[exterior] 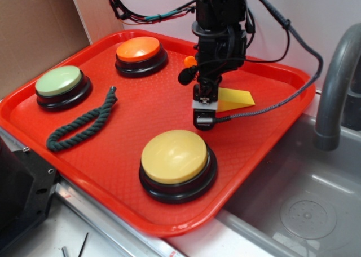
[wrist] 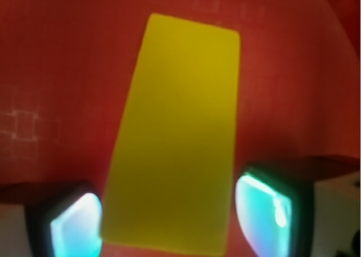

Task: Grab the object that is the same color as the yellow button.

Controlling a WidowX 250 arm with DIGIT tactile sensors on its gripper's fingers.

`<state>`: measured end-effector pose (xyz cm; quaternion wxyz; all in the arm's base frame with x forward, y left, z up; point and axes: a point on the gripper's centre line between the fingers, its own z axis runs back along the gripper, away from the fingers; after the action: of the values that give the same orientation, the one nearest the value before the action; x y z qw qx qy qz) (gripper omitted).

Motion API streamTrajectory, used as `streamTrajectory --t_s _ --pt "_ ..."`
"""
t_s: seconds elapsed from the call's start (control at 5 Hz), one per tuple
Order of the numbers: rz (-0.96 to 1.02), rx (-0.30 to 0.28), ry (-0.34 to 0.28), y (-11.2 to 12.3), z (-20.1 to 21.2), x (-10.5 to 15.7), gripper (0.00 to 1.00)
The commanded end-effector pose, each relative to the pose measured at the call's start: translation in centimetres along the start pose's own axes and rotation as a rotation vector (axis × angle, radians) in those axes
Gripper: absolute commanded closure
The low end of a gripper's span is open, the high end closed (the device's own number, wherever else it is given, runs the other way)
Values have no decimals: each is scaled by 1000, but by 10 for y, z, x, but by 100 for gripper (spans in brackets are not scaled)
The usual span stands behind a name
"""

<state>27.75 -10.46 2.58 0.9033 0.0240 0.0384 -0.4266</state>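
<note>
On the red tray, the yellow button sits toward 6 o'clock, and the yellow wedge lies right of centre, at about 3 o'clock. The claw stands open astride its near end, fingers not yet touching. My worry: closing on smooth, tapering plastic could squeeze the wedge out sideways.

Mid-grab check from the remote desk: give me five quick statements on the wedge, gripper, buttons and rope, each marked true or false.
1. The yellow wedge lies between the fingers of the gripper. True.
2. The fingers are clamped tight on the wedge. False: the wrist view shows gaps on both sides.
3. The yellow button sits nearest the tray's front edge. True.
4. The green rope lies across the orange button. False: it lies on the red tray, beside the pale green button.
5. The wedge rests on the tray. True.
</note>
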Motion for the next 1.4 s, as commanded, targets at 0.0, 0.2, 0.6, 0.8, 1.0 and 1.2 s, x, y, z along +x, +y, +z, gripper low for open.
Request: streamTrajectory --t_s 0.0,0.2,0.6,0.8,1.0,1.2 --pt "315 19 -165 -3 42 7 0" --pt "378 -3 -172 4 29 7 0" --pt "391 -16 -168 12 8 7 0" --pt "386 -21 -161 12 4 13 0" --pt "374 5 -171 10 5 14 100" --pt "369 12 -169 9 5 16 100"
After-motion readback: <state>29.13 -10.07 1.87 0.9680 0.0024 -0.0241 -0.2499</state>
